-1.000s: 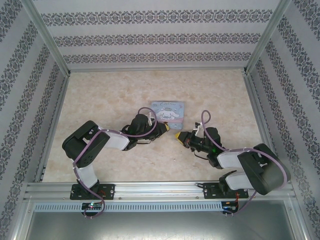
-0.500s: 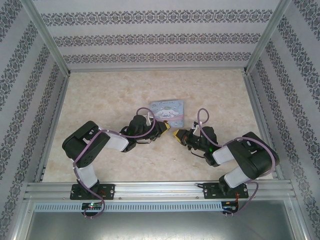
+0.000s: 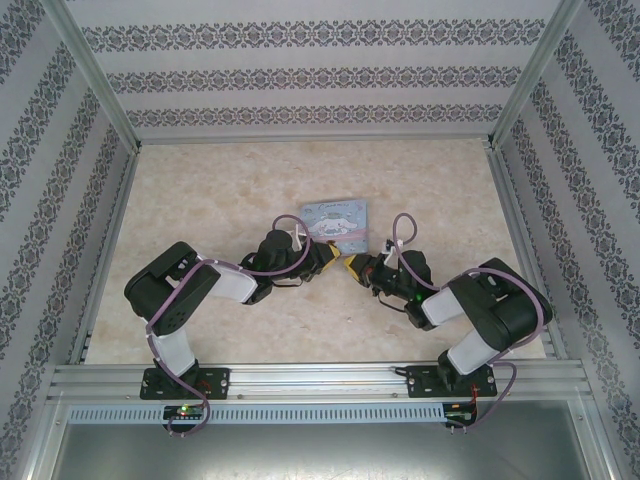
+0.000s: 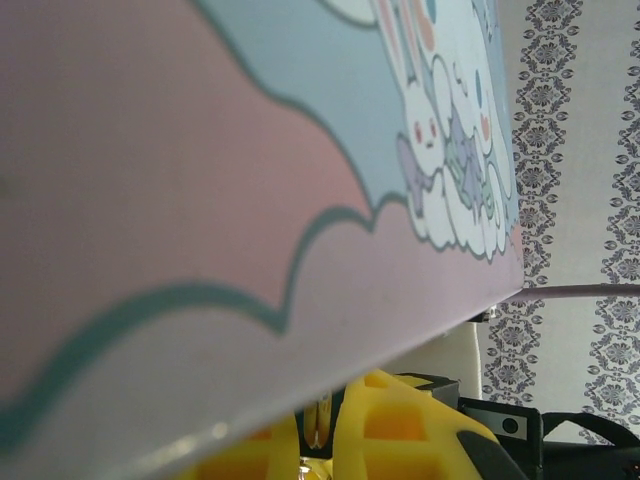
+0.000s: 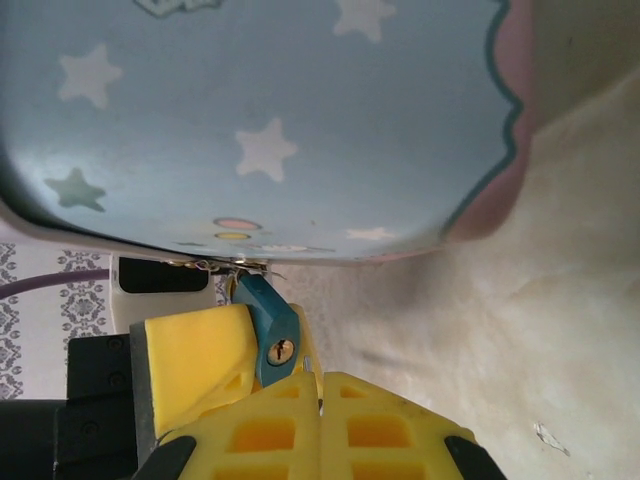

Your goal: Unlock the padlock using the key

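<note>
marbled tabletop [image 3: 200, 190], left hand [image 3: 330, 257] clamped on padlock [image 5: 270, 335], right hand [image 5: 320, 415] closed just beside it

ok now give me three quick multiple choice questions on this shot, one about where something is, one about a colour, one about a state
1. Where is the padlock?
a) at the edge of the tin
b) alone at the far side of the table
c) on top of the left arm's base

2. What colour is the padlock's body?
a) red
b) blue-teal
c) white

3. The jaws of the right gripper are:
a) wide open
b) shut
c) clamped round the tin

Answers:
1 a, the right wrist view shows its top meeting the tin's rim.
2 b, the body is blue-teal around a brassy keyhole.
3 b, the two yellow fingers meet with no gap between them.
</note>
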